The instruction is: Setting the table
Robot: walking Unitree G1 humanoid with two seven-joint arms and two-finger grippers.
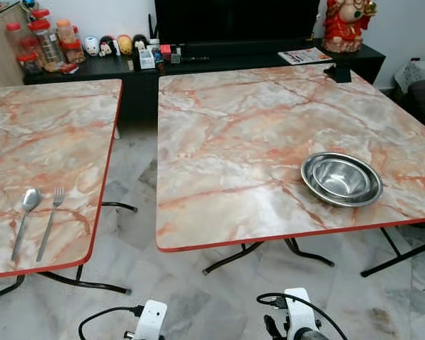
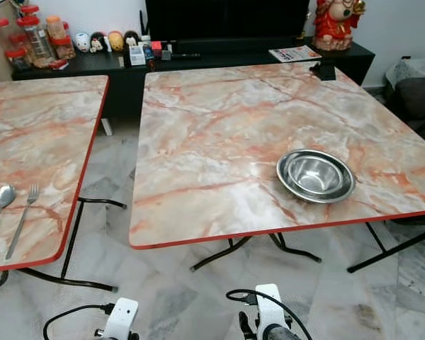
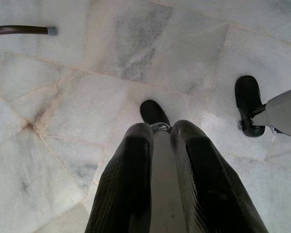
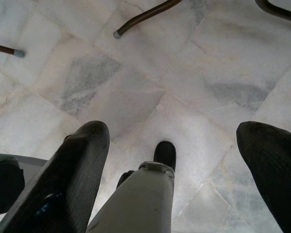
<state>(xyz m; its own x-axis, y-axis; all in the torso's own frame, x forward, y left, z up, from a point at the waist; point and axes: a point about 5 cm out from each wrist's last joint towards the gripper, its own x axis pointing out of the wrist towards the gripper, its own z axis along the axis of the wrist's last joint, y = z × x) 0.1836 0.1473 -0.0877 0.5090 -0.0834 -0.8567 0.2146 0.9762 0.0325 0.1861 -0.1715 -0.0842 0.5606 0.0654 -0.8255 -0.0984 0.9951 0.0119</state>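
We stand before two marble-look tables. On the right table sit two nested steel bowls, near its front edge; on the left table, the spoon and fork lie side by side. The bowls look light, stiff and slick, so we would pinch their rims. The cutlery is thin and flat; the handles suit best. Our left gripper hangs nearly closed, our right gripper spread wide, both empty over the floor.

Head stereo pair looks forward and down from standing height at two marble tables, offset sideways from each other; both share the bowls at 2 o'clock and the cutlery at 9 o'clock. Each wrist camera points down past its own black fingers at the marble floor, close up, sharing only floor tiles and table feet.
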